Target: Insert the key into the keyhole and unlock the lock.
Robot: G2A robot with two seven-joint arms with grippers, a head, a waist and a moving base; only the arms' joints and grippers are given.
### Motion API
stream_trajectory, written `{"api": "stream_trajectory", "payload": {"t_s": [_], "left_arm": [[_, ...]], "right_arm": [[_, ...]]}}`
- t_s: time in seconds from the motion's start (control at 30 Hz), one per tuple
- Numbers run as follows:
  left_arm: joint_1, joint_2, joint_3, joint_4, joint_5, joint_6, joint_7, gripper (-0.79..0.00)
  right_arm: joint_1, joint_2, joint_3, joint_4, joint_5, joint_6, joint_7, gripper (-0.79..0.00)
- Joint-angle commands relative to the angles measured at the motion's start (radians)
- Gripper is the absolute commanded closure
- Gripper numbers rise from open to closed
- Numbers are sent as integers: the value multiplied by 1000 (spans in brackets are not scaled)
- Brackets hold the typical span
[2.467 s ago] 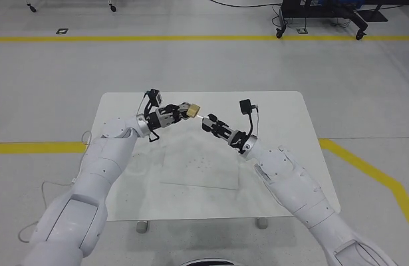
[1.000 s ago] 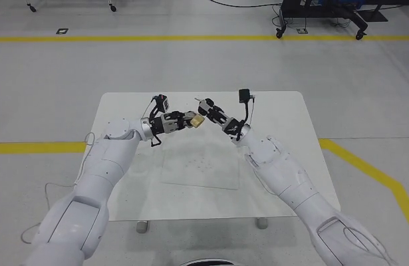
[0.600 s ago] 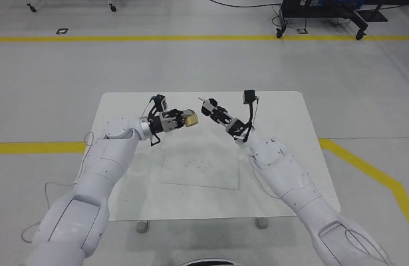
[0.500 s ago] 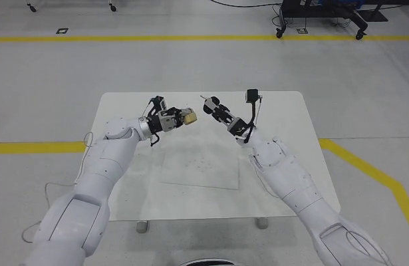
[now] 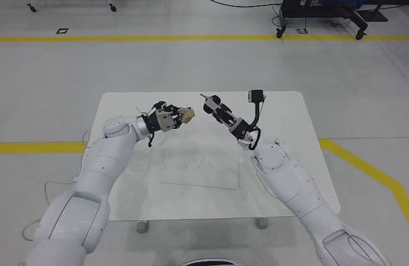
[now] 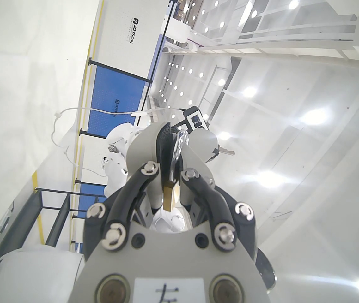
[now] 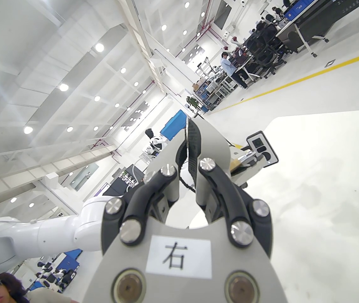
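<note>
A small brass padlock (image 5: 185,115) is held above the back middle of the white table (image 5: 277,153), with my left gripper (image 5: 179,116) shut on it. In the left wrist view its brass body (image 6: 167,195) sits between the closed fingers and its silver shackle pokes out by the fingertips. My right gripper (image 5: 212,104) is a short way right of the padlock, shut on a silver key (image 5: 204,98) whose blade points to the back left. The key (image 6: 226,151) sticks out beyond the right gripper. A gap separates key and padlock. Behind the shut right gripper (image 7: 192,133) the padlock (image 7: 235,163) shows.
A thin clear mat (image 5: 201,163) lies flat on the table's middle, below both grippers. The table's rounded edges run under both arms. Grey floor with yellow lines surrounds the table.
The key and padlock, close together earlier, have come apart. The right gripper rose with the key, and the left gripper shifted slightly left and turned the padlock.
</note>
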Motion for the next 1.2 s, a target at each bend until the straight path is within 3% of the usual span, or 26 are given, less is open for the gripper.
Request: {"api": "stream_trajectory", "payload": {"t_s": [0.0, 0.17, 0.33, 0.5, 0.83, 1.17], "left_arm": [[25, 0, -4, -43, -7, 6, 29, 0], [72, 3, -28, -111, -34, -23, 118, 0], [103, 13, -55, -183, 8, -150, 220, 0], [142, 24, -68, -252, 80, -229, 313, 0], [198, 36, -93, -344, 138, -225, 446, 0], [225, 47, -117, -400, 191, -240, 488, 0]], "right_arm": [[-10, -1, -5, -10, 10, 15, 5, 0], [-44, 0, 8, -15, 30, 79, 7, 0], [-97, -1, 24, -32, 174, 159, 35, 0], [-122, -12, -8, -66, 80, 235, -71, 0], [-118, -45, -87, -79, -10, 282, -210, 0], [-80, -64, -102, -11, 111, 252, -82, 0]]}}
